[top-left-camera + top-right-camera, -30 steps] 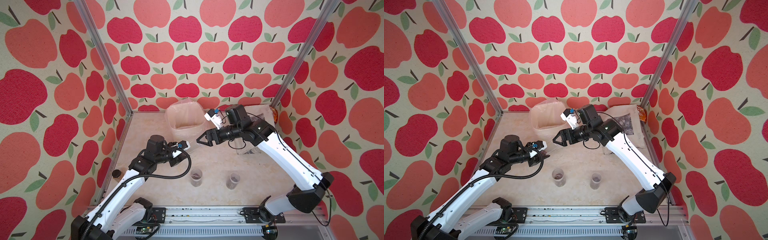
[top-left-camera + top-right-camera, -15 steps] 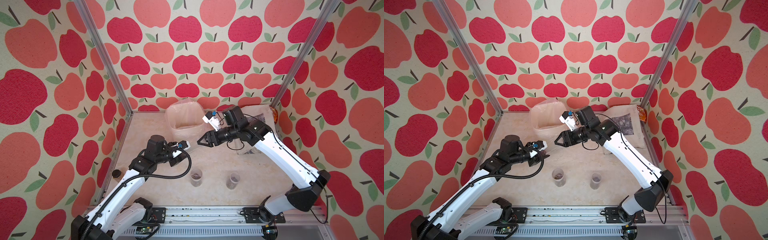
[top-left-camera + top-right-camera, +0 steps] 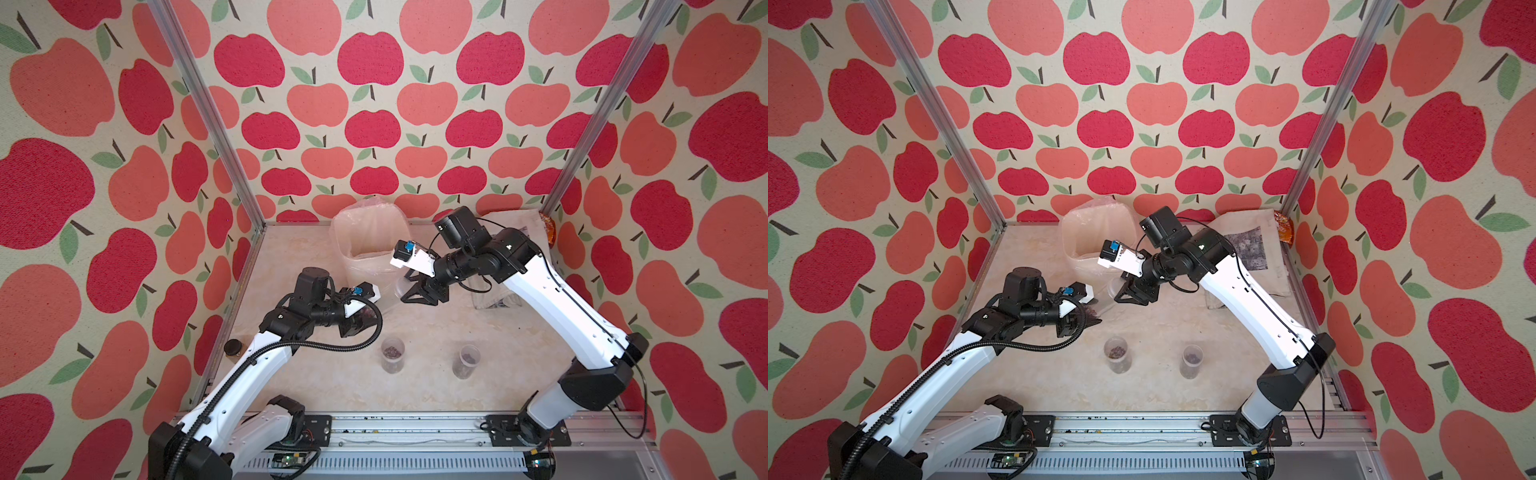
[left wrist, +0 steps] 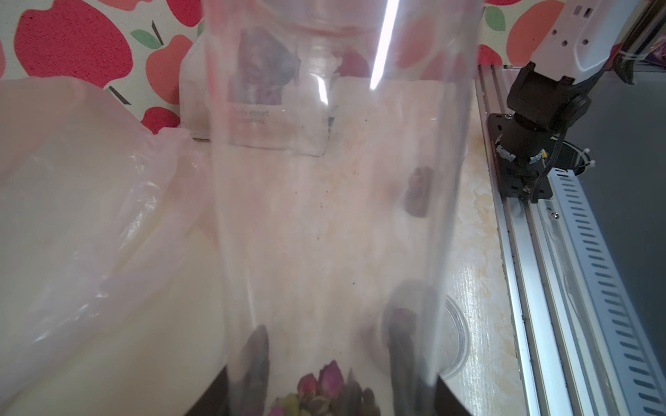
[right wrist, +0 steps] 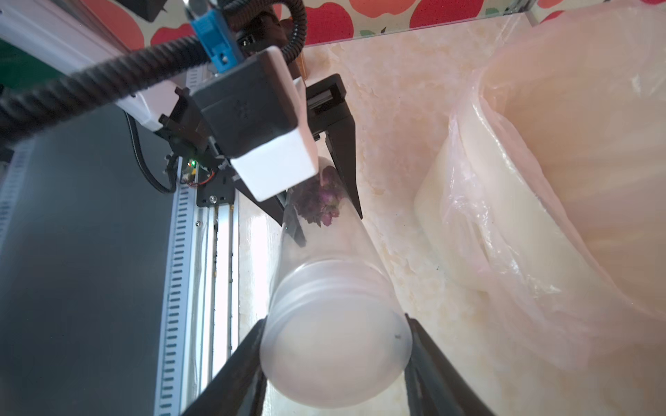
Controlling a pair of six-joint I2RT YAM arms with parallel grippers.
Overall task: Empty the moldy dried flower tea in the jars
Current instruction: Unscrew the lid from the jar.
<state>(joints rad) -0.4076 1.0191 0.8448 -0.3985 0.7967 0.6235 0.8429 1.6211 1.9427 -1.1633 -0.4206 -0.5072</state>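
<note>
Jar [image 5: 317, 263] sits base in left hand [image 5: 331, 231], lid [image 5: 335, 360] in right hand [image 5: 335, 320].

In my left wrist view the jar [image 4: 324, 216] fills the frame, its wall smeared and out of focus, with a white glare streak [image 4: 383, 47] down it; the rail [image 4: 576, 288] beside the jar is sharp. In my right wrist view the jar's lid [image 5: 335, 324] is milky and soft, the tea [image 5: 320, 198] behind it crisp. Both top views are bright and even, shadows on the table [image 3: 415, 399] near the jar faint.
</note>
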